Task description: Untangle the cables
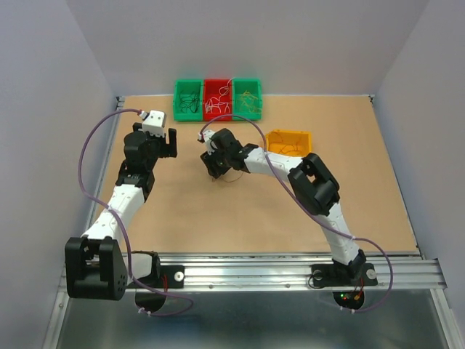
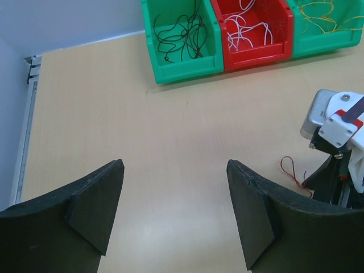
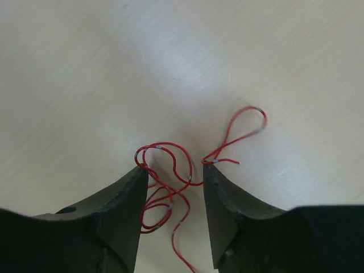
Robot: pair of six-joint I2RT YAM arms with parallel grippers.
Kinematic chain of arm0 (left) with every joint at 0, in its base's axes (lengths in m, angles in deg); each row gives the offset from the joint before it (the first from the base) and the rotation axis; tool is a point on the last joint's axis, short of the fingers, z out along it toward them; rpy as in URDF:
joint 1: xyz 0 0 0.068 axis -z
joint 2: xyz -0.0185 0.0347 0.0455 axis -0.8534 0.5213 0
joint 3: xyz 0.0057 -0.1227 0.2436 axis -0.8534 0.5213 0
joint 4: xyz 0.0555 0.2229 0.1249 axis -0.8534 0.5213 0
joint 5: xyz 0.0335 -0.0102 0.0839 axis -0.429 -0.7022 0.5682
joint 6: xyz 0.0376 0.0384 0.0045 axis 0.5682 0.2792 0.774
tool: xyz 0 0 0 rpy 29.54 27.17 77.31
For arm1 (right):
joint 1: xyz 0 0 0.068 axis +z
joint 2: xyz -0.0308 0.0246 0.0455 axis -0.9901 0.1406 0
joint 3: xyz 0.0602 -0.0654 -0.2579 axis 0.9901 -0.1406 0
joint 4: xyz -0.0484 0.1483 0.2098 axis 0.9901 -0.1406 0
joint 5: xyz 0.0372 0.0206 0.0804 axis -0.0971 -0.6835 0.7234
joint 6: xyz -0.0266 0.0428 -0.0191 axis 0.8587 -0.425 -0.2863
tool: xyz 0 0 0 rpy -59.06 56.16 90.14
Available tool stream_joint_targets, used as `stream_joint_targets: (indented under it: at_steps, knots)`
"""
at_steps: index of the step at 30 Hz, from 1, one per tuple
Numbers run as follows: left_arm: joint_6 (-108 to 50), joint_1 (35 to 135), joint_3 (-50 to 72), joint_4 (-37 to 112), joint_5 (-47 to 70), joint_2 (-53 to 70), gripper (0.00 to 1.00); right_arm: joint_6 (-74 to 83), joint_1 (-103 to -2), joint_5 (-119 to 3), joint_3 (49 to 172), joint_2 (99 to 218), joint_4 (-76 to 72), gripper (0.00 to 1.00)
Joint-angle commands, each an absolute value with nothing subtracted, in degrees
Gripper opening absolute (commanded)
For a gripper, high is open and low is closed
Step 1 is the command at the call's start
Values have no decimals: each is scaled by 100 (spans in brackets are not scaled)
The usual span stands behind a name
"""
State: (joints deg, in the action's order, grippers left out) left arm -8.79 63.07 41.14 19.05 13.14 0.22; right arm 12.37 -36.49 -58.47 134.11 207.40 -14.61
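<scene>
Precision matters most in the step in hand, which I judge to be a pinch-and-lift on the thin curly red cable point(image 3: 165, 145) lying on the tan wooden surface point(image 2: 114, 102), just in front of the centre of the row of bins. The right gripper point(image 3: 174, 170) is down over the cable with its black jaws partly apart and nothing clamped. The cable's coils cross the gap, and one loop trails free to the right. To do it well, the jaws should meet on a single strand at the crossing rather than on the whole knot, and the lift should be slow, so that the loops can slide apart instead of tightening. Whether this is one strand or several, I cannot tell. The left gripper point(image 2: 175, 165) hangs wide open and empty above bare surface, well to the left, and could pin or take a free loop if the coils resist. At the far edge stand a green plastic bin of dark wires point(image 2: 165, 68), a red plastic bin of white wires point(image 2: 259, 57) and a second green bin of yellow wires point(image 2: 324, 42). An orange plastic bin point(image 1: 287, 133) sits beside the right arm. No brand, label or writing can be read anywhere.
</scene>
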Motion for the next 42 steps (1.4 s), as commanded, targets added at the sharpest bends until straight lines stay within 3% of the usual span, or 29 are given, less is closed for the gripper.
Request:
stream_joint_targets:
  at_steps: [1,3,11,18,22,26,28,31,33,38,42]
  knots:
    - [-898,6289,4115,1608,1184,-97,84,1415,-3542,-5944,13800,20751,-1854,24]
    - [-897,6289,4124,1608,1167,-89,84,1467,-3542,-6048,13660,20558,-1889,0]
    - [-880,6289,4115,1599,1079,-53,83,1565,-3621,-6391,12501,18970,-837,0]
    - [-862,6289,4185,1546,1009,-168,83,1581,-4524,-6673,10699,17431,1281,1]
    - [-854,6289,4211,1520,947,-177,83,1968,-5211,-5667,9540,16963,3353,1]
    - [-836,6289,4212,1520,877,-177,82,1530,-6449,-3865,9370,17181,4078,2]
    - [-827,6289,4212,1511,850,-150,82,1215,-6854,-2855,9510,17444,4375,14]
    - [-836,6289,4203,1520,824,-115,82,581,-7347,-1385,9494,18217,5592,20]
    - [-827,6289,4194,1511,798,-98,82,510,-7479,-1181,9415,18491,6289,19]
    - [-810,6289,4185,1520,797,-80,82,177,-7515,-767,9564,19019,6661,11]
    - [-818,6289,4203,1520,798,-115,82,368,-7515,-1047,9169,18879,6689,11]
